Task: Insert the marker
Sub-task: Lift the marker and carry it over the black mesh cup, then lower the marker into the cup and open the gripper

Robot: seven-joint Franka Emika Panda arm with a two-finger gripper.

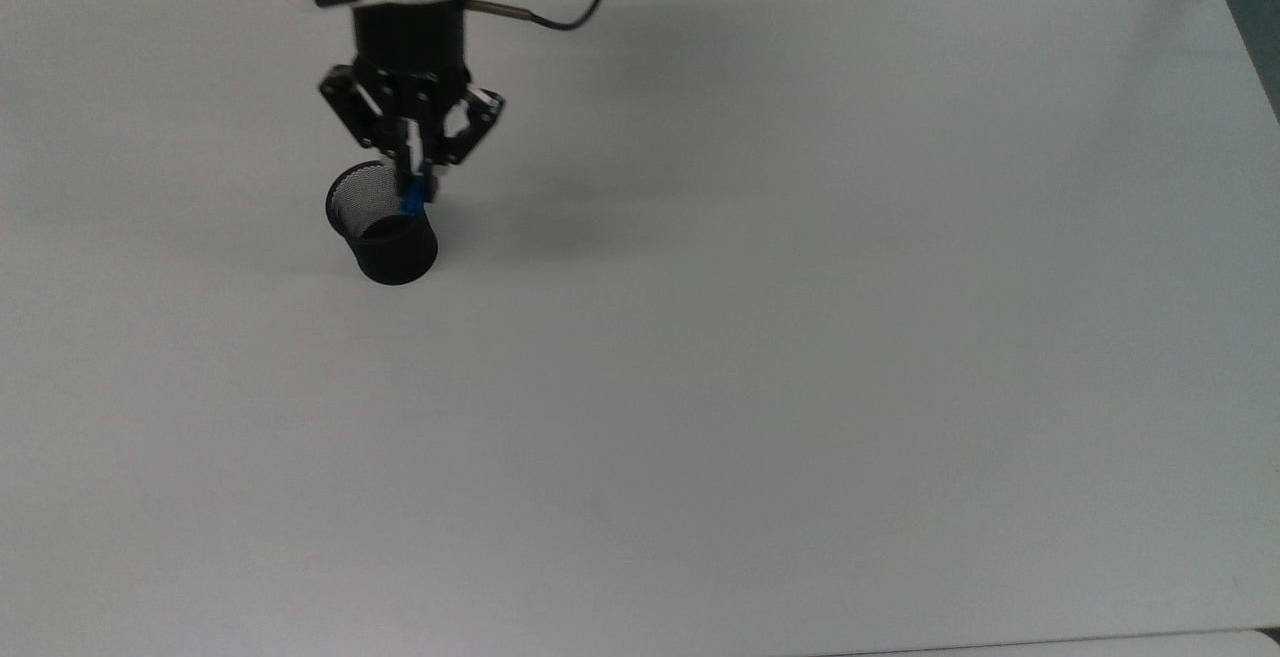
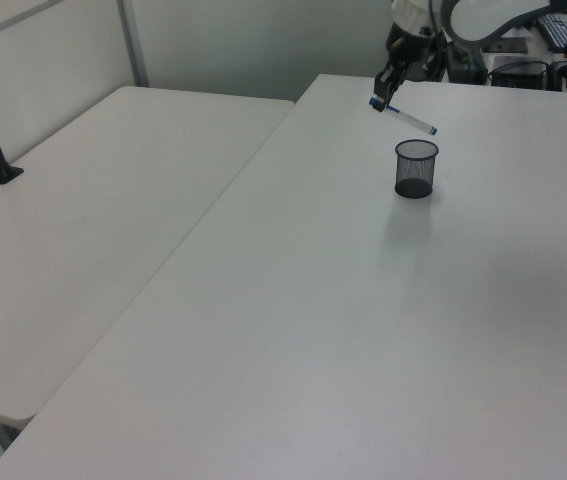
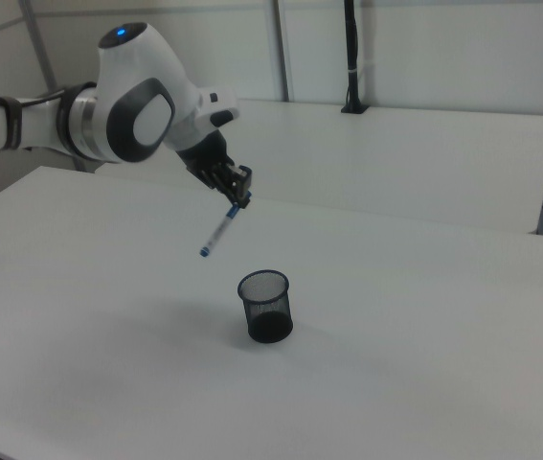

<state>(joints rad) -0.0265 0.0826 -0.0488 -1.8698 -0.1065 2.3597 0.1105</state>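
Black mesh cup (image 3: 265,306), the landmark, stands upright on the white table (image 1: 800,337). My gripper (image 3: 236,198) hangs in the air above and to the right view's left of the cup, its fingers pinched on the blue-capped end of the marker (image 3: 218,230). The white barrel slants down from my grip, its free blue tip clear above the cup's rim and not inside it.
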